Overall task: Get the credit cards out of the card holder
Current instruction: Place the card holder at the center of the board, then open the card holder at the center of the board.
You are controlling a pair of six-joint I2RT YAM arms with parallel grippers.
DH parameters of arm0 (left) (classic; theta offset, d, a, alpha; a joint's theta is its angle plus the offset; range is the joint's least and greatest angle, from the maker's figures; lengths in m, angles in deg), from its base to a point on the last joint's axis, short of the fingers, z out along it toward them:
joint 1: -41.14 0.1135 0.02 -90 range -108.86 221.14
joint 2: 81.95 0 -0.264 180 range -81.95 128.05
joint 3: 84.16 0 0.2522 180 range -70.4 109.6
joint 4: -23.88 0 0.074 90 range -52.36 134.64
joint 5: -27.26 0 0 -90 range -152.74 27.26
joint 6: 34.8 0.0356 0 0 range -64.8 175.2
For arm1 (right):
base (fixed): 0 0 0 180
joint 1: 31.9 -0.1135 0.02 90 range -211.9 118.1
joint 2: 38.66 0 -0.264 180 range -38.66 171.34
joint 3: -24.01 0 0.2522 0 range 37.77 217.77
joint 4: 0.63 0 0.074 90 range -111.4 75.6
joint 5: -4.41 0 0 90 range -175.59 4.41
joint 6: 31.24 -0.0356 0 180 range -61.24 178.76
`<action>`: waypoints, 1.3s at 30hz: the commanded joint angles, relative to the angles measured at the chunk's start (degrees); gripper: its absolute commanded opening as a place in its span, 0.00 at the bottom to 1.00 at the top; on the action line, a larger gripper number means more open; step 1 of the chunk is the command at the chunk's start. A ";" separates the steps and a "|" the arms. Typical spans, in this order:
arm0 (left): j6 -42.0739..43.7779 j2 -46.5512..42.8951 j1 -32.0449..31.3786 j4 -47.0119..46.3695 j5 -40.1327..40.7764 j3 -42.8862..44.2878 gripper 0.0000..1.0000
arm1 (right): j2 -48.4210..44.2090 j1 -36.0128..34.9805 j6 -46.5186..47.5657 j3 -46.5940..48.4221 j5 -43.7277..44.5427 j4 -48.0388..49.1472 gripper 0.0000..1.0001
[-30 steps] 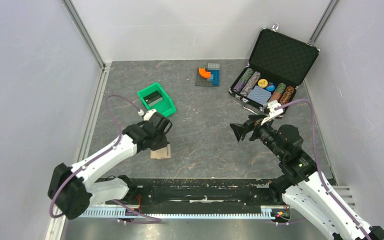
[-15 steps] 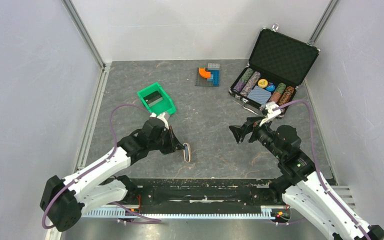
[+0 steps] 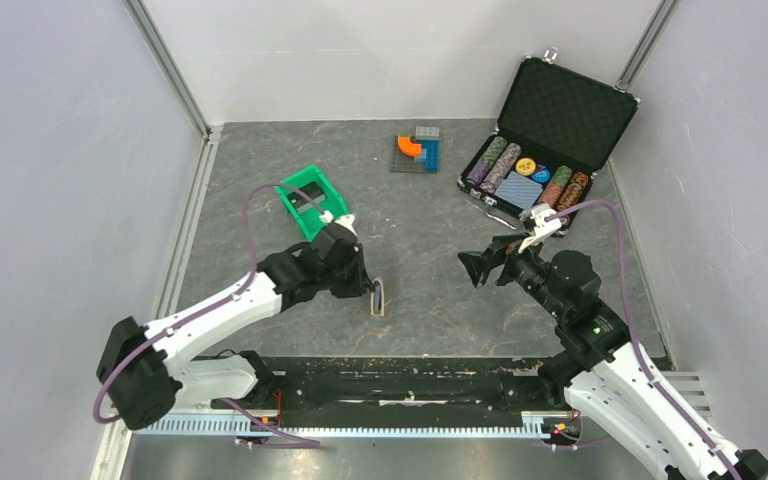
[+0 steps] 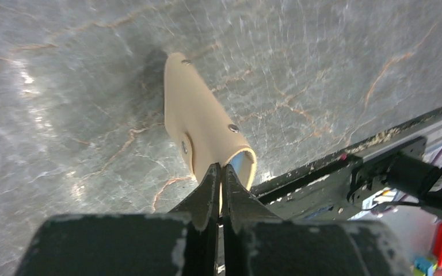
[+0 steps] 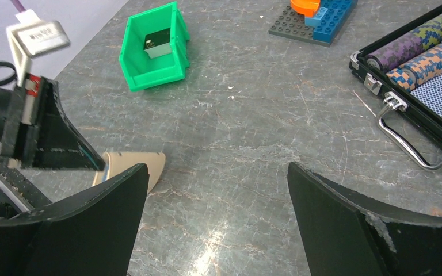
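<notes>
Grey marbled table, white walls. On the left, my left gripper is pinched tight on one wall of the card holder. A second ago it lay flat under the gripper; now it stands on edge farther right, near the front rail. The right gripper hangs spread wide, barely moved. I count one green bin with one small dark-topped box inside, one card holder, one brick stack and one chip case.
</notes>
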 commanded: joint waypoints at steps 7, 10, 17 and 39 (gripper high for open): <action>1.15 10.05 -4.83 -11.91 -9.34 3.25 0.31 | 0.92 0.07 1.50 2.15 2.20 -2.92 0.94; 0.86 10.46 -4.82 -15.25 -11.99 3.05 0.52 | 1.38 0.03 1.77 2.55 2.78 -4.14 0.94; 6.31 10.97 -3.04 -5.22 -3.84 8.44 0.67 | 5.24 0.09 1.74 2.13 -1.09 -5.87 0.89; -1.09 11.69 0.59 -27.49 -16.14 -13.11 0.57 | 36.08 -5.23 -6.52 -4.12 -21.88 16.10 0.45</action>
